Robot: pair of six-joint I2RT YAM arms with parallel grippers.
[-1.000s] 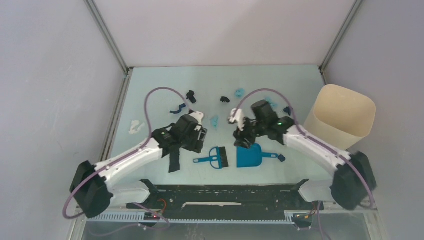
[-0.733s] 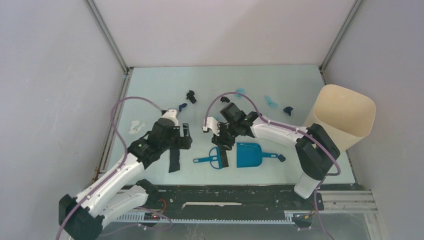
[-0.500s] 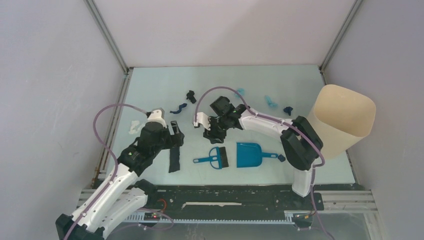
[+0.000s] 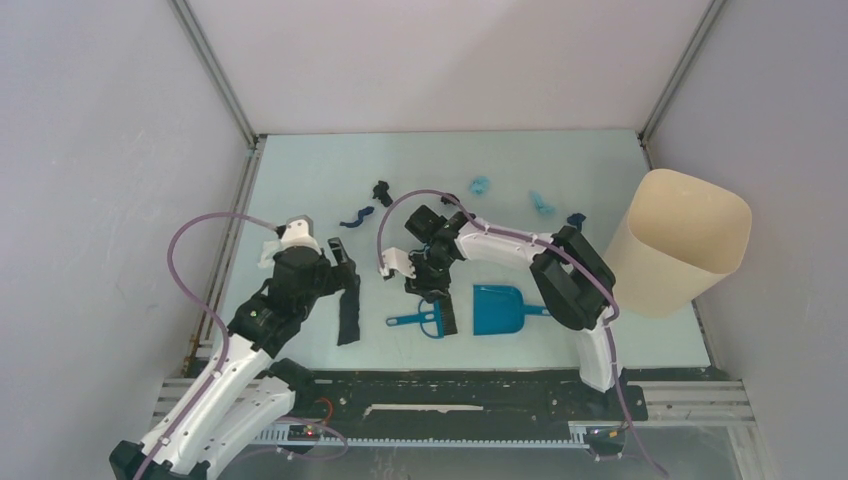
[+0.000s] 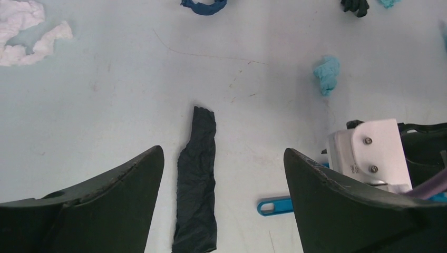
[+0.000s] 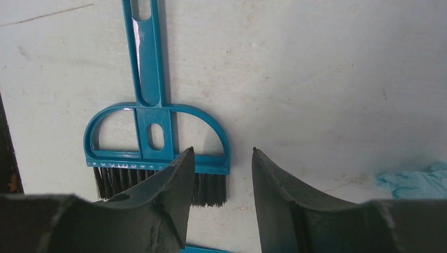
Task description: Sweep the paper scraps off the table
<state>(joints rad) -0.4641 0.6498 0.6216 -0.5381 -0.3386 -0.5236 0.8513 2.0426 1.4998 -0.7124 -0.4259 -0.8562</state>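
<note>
Paper scraps lie on the mint-green table [image 4: 310,170]: a long black strip [image 4: 348,315], a dark blue strip [image 4: 352,218], a black lump [image 4: 381,190], light blue lumps [image 4: 480,184] and a dark blue lump [image 4: 576,219]. My left gripper [image 4: 340,262] is open and empty above the black strip [image 5: 196,184], seen between its fingers [image 5: 222,152]. My right gripper [image 4: 426,288] is half open, closing and empty just above the blue hand brush [image 4: 428,318]. In the right wrist view its fingertips [image 6: 222,150] straddle the brush head [image 6: 158,142]. The blue dustpan [image 4: 497,308] lies beside the brush.
A tall beige bin [image 4: 680,240] stands at the table's right edge. White scraps [image 5: 26,26] lie at the left by the grey frame. A light blue lump [image 5: 327,74] lies near the right wrist, also in the right wrist view [image 6: 416,179]. Grey walls enclose the table.
My right gripper has swung left from over the dustpan to over the brush. My left arm has pulled back to the left and now hangs over the black strip.
</note>
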